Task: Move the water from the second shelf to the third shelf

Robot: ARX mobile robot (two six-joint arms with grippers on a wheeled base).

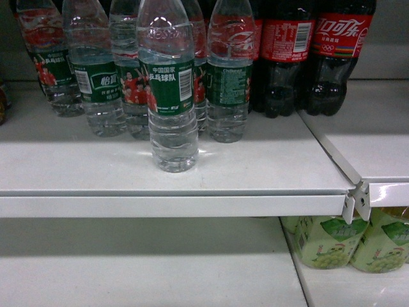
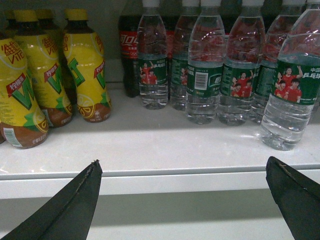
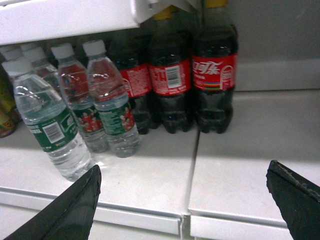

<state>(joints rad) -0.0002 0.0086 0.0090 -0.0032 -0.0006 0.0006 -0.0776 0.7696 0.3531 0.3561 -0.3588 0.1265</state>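
From my station I see the water (image 1: 169, 89) I am after standing alone at the front of the shelf (image 1: 77, 169), a step ahead of the row of water bottles (image 1: 102, 77) with the same green label behind it. That forward spot makes it the natural pick, I think, since a gripper can close round it without knocking its neighbours. It stands upright, near the lip of the shelf, apart from the row.

The left gripper (image 2: 182, 200) hangs just in front of the shelf edge with its jaws spread wide and nothing between them; in its wrist view the front bottle sits off to the right, so I judge the arm is not lined up on it. The right gripper (image 3: 182, 200) is likewise wide open and empty, facing the seam between shelf panels, with the cola bottles (image 3: 172, 80) ahead and the front water bottle to its left.

Yellow tea bottles (image 2: 45, 75) crowd the far left (well clear of any approach). Below, green packs (image 1: 348, 240) sit on the lower shelf (image 1: 128, 262), whose left part looks bare — my guess at the drop spot.
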